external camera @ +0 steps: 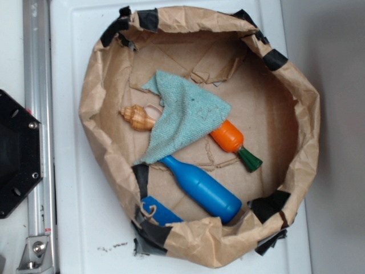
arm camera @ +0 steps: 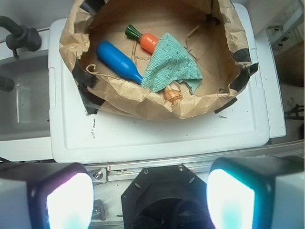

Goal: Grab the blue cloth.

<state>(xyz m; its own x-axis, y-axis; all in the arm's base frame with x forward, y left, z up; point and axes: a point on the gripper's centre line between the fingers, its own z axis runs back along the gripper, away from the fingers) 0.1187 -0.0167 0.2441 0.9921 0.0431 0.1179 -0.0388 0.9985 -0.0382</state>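
The paper nest (arm camera: 119, 98) stands well ahead of the gripper (arm camera: 150, 200), whose jaws are spread apart and empty. Its raised near wall may snag a low approach. Inside, the bottle (arm camera: 118, 62) lies left of the cloth (arm camera: 172, 67). The cloth drapes over the carrot (arm camera: 144, 40) and shell (arm camera: 172, 94); a deep pinch may lift either with it.

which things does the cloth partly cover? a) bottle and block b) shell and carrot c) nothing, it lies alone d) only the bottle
b: the cloth drapes over the shell on one side and the orange end of the carrot on the other, while the bottle lies clear beside its lower tip.
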